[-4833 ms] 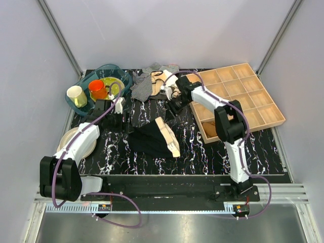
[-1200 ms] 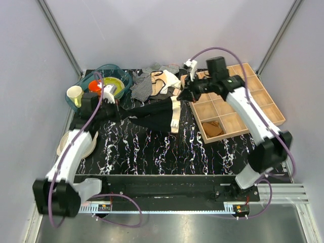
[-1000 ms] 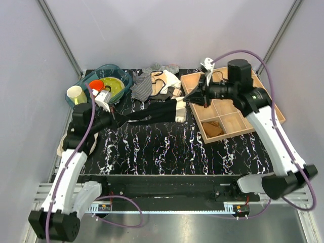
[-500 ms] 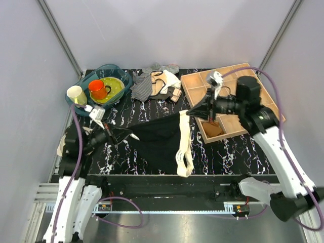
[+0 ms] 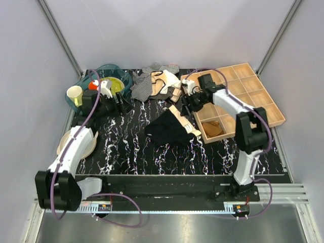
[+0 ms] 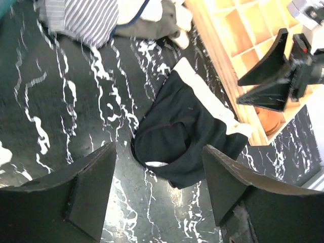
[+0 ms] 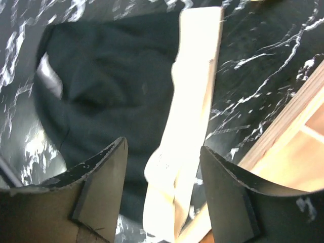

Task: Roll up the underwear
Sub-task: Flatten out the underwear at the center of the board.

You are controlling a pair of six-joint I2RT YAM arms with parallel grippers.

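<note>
The underwear (image 5: pixel 168 131) lies loose and crumpled on the black marbled table, a black garment with a cream waistband (image 5: pixel 183 119) along its right side. My left gripper (image 5: pixel 121 99) hovers open to its far left, holding nothing. In the left wrist view the underwear (image 6: pixel 185 132) sits ahead of the open left gripper (image 6: pixel 159 190). My right gripper (image 5: pixel 188 105) is open just beyond the waistband. The right wrist view looks straight down on the black cloth (image 7: pixel 109 83) and the waistband (image 7: pixel 195 106), with the right gripper (image 7: pixel 164 190) above them and nothing held.
A wooden compartment tray (image 5: pixel 263 109) stands at the right, with a tan-brown bundle (image 5: pixel 214 129) in a near cell. A pile of striped and cream cloths (image 5: pixel 152 82) lies at the back. A blue basin (image 5: pixel 91 80) with cups and a plate (image 5: pixel 68 142) are at the left.
Both grippers have opened and let go of the stretched underwear, which dropped into a crumpled heap mid-table. Both arms have swung back toward the far side of the table.
</note>
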